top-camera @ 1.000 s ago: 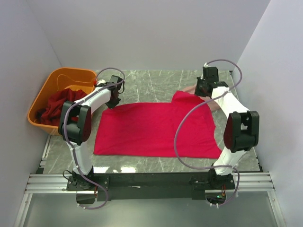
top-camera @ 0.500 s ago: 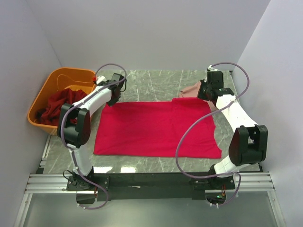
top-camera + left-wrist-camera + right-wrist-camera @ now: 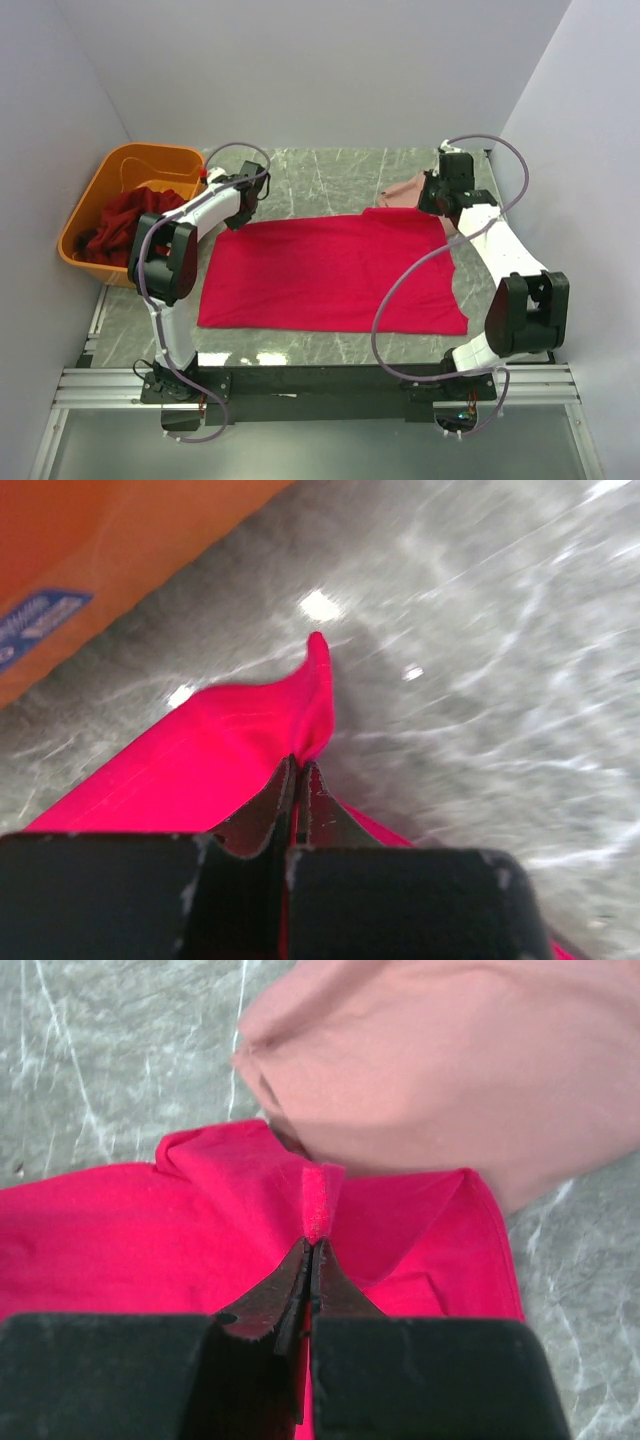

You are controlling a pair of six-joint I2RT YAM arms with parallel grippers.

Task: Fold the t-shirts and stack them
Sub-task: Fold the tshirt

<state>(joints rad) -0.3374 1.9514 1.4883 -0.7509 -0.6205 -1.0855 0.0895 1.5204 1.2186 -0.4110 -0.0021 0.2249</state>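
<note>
Crimson shirt [image 3: 330, 270]: spread flat in the middle of the desk [image 3: 330, 180].
Left gripper [image 3: 297, 780]: fingers pinched on the shirt's far-left corner.
Right gripper [image 3: 312, 1252]: fingers pinched on a fold at its far-right corner.
Salmon shirt [image 3: 450, 1070]: far-right corner of the desk, partly hidden by the right arm [image 3: 495, 240].
Tub [image 3: 150, 160]: far-left corner, holding maroon shirts [image 3: 120, 220], partly hidden.

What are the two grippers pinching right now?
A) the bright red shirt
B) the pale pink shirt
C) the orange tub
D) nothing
A: the wrist views show the left gripper and the right gripper each shut on a pinched fold of the bright red shirt, with the pale pink shirt lying ungripped beside it.
</note>
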